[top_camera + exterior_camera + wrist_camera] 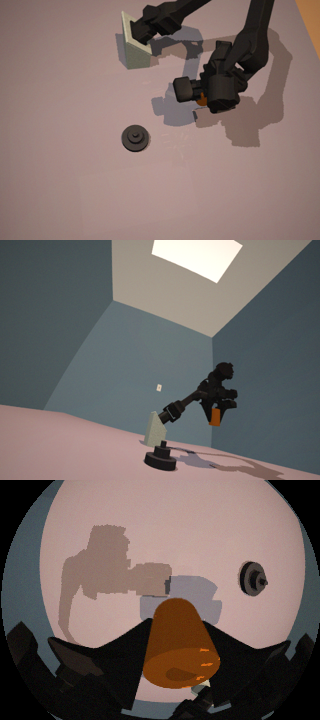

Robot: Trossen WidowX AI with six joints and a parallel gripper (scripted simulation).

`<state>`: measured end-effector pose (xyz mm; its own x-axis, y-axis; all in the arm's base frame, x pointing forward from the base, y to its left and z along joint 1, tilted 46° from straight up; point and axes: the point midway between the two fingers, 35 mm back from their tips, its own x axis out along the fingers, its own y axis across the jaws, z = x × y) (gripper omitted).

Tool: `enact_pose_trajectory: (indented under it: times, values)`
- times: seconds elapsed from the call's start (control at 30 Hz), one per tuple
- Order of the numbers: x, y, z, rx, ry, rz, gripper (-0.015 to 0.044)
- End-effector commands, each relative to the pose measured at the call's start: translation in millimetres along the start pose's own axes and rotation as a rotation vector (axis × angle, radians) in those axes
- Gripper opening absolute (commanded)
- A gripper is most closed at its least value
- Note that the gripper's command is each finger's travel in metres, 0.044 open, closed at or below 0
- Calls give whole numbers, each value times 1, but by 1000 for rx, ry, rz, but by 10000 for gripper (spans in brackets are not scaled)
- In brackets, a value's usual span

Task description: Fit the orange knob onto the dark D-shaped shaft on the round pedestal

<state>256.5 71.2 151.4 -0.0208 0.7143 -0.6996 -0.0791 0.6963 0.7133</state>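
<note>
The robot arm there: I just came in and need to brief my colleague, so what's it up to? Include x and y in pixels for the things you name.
The gripper [215,418] [176,624] has closed on an orange knob [201,100] [215,417] [181,645] and holds it in the air. The dark pedestal [135,144] [160,461] [251,579] stands off to one side, its shaft bare, so the knob is not fitted yet.

Plain blue-walled room, type unclear, pale ceiling [165,291] with bright square panel [196,258], small wall plate [158,387], pinkish surface [64,103] [64,441] [200,535]
</note>
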Motion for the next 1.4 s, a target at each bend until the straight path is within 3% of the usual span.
enact_pose_trajectory:
  times: [0.0, 1.37]
  values:
    - [0, -11, 6, -1, -7, -7, 0]
    - [27, -136, 43, -2, -9, -14, 0]
